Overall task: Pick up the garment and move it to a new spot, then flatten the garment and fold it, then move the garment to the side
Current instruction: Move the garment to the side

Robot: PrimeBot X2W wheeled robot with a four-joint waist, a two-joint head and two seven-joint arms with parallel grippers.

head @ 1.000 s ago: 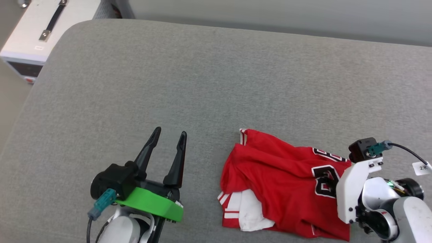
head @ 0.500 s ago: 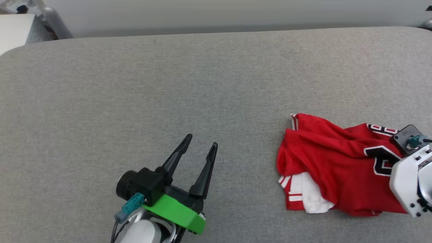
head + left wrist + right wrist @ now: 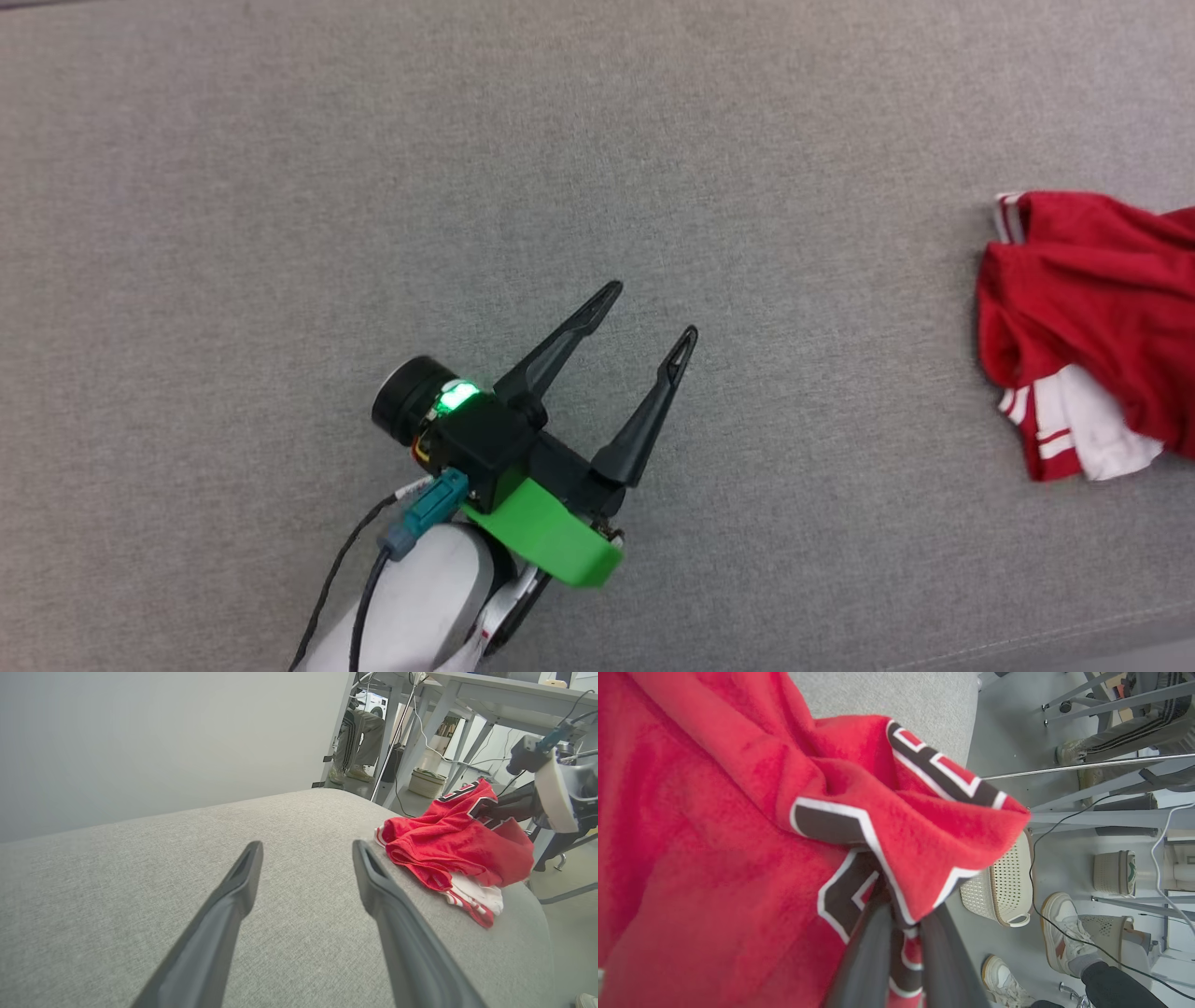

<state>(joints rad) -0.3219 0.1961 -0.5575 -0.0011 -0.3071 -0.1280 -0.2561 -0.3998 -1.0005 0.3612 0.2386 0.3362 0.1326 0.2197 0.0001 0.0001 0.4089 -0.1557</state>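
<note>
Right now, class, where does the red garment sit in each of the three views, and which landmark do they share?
Head view: garment at the right edge, partly cut off.
Left wrist view: garment, upper right.
Right wrist view: garment across left and centre.
Shared landmark: the grey cushion beneath it.

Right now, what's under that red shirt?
The grey cushion lies beneath the red shirt; a white sleeve pokes out under its red folds. The cushion directly underneath is covered.
</note>
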